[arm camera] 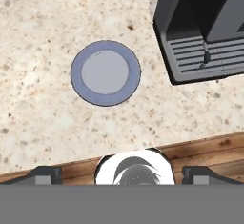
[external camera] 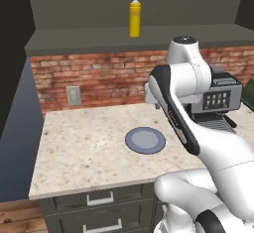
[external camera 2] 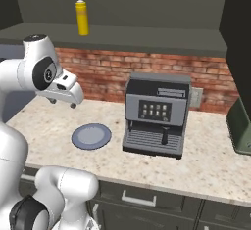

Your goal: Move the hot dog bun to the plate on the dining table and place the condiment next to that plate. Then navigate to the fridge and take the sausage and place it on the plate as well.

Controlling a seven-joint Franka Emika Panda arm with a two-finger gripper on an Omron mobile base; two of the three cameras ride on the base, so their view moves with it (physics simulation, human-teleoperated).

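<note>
The arm is folded up over a stone counter, its gripper [arm camera: 122, 174] looking straight down with the fingers spread wide and nothing between them. Below it lies a small blue-grey plate [arm camera: 106, 73] with nothing on it, out in the middle of the counter [external camera: 79, 143] — not the plate the task means. A coffee machine [external camera 2: 157, 114] stands beside it toward the right end of the counter, against the brick wall.

The condiment bottle [external camera: 135, 17] stands upright on the shelf above the wall, well back from the shelf's front edge and out of the hand's grasp as it hangs now.

Nothing of the task looks done from here — the bottle is untouched, and bun, orange-rimmed plate, dining table, fridge and sausage all lie elsewhere. Every step seems left.
</note>
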